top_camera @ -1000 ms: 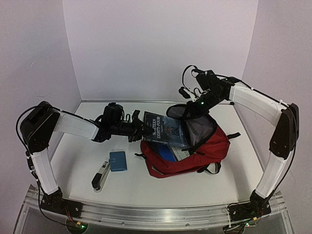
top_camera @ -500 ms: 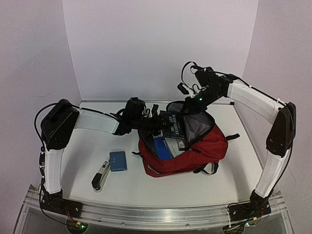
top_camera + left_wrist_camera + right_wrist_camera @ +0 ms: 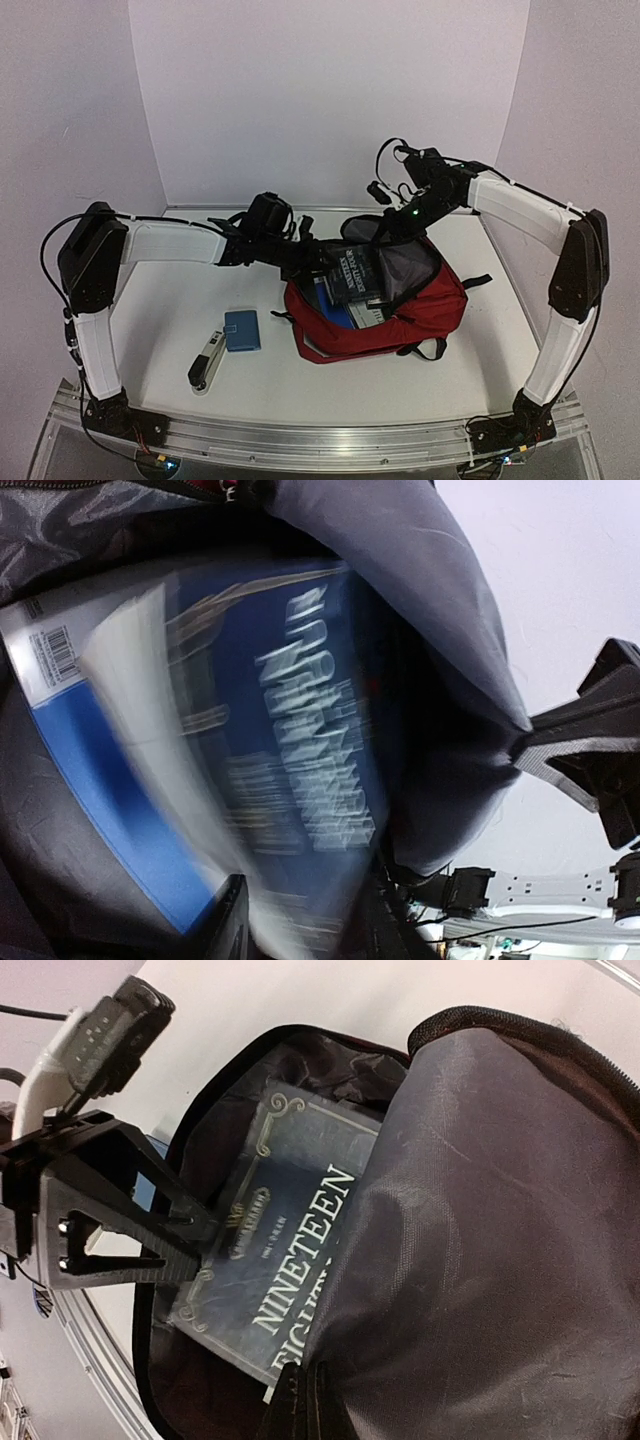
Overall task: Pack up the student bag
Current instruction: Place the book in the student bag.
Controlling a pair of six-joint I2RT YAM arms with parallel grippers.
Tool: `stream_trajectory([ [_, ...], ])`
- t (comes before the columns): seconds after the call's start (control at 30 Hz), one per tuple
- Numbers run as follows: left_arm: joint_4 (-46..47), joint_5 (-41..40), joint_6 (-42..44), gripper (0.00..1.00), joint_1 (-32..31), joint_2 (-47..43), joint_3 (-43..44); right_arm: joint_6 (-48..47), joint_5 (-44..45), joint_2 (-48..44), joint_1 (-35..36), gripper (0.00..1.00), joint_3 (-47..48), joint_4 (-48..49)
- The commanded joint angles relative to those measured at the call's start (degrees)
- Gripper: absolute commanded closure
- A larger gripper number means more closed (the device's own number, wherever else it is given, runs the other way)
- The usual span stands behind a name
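Near the front of the white surface (image 3: 160, 320) lies a small blue square case (image 3: 242, 330). Beside it, the dark red fabric backpack (image 3: 425, 310) gapes open. The left hand (image 3: 308, 258) pinches a dark blue paperback book (image 3: 352, 275) in its mouth. Beyond, the right hand (image 3: 392, 222) pinches its grey-lined flap (image 3: 480, 1210).

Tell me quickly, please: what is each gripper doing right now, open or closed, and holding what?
The left gripper is closed, holding the book.
The right gripper is closed on the opening edge of the student bag.
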Motion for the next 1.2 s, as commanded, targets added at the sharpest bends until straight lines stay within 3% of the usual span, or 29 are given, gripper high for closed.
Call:
stream_trajectory([
  [0.0, 1.84, 3.3, 0.78, 0.78, 0.04, 3.26, 5.22, 0.25, -2.19, -4.62, 0.19, 1.0, -0.2, 2.0],
  [0.13, 5.23, 6.11, 0.9, 0.89, 0.01, 8.36, 10.36, -0.28, -1.5, -4.46, 0.2, 1.0, 0.26, 2.0],
  [0.27, 5.35, 8.24, 0.35, 0.91, -0.05, 13.98, 18.09, -0.66, -1.08, -3.62, -0.39, 1.0, 1.67, 1.91],
  [0.3, 5.0, 7.98, 0.1, 0.87, -0.06, 14.13, 18.99, -0.69, -1.06, -3.53, -0.61, 1.0, 1.89, 1.91],
  [0.43, 1.81, 2.1, 0.68, 0.58, -0.08, 7.33, 13.67, -1.44, 0.05, -4.05, -1.06, 1.0, 1.25, 1.83],
  [0.63, -10.71, -8.76, 2.42, 0.33, -0.05, -4.47, 3.86, -1.53, -0.47, -4.62, -1.12, 1.0, -1.07, 1.91],
  [0.9, -11.08, -6.87, 0.02, 0.21, -0.05, -2.93, -0.38, -0.98, -1.4, -4.07, -1.09, 1.0, -0.81, 1.91],
  [1.17, -8.57, -4.31, -0.04, 0.27, -0.07, 3.56, 3.9, -1.05, -1.23, -4.35, -1.09, 1.0, -0.95, 1.91],
])
